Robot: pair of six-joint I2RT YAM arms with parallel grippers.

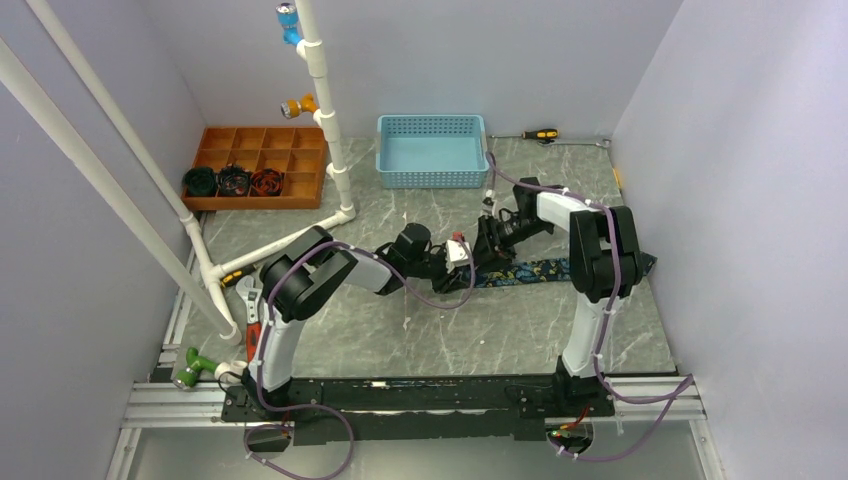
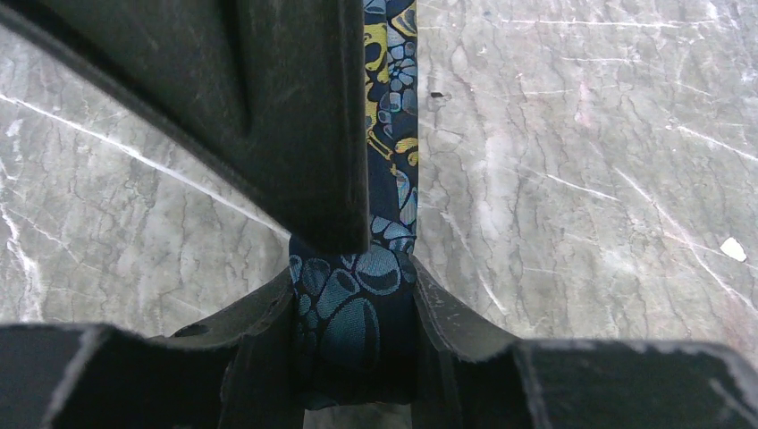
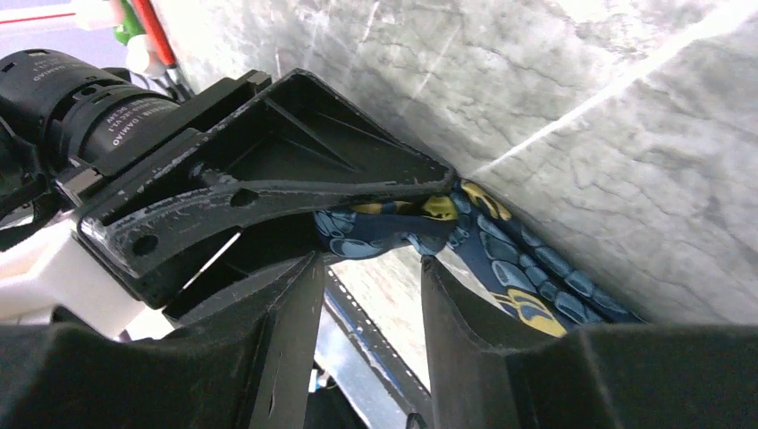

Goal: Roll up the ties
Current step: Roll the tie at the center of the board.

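A dark navy tie (image 1: 545,270) with blue and gold paisley lies flat on the marble table, running right from both grippers. My left gripper (image 2: 353,277) is shut on the tie's bunched near end (image 2: 357,313), and the strip (image 2: 393,134) runs away from it across the table. In the top view the left gripper (image 1: 468,262) and right gripper (image 1: 487,243) meet at the tie's left end. My right gripper (image 3: 371,261) is open with nothing between its fingers. The tie (image 3: 536,277) lies just beyond its tips, under the left gripper's finger (image 3: 268,170).
A blue basket (image 1: 432,150) stands at the back centre. A wooden divided tray (image 1: 262,160) at the back left holds three dark rolls. A white pipe frame (image 1: 330,150) crosses the left side. A screwdriver (image 1: 540,134) lies at the back right, and hand tools (image 1: 250,300) lie near the left arm.
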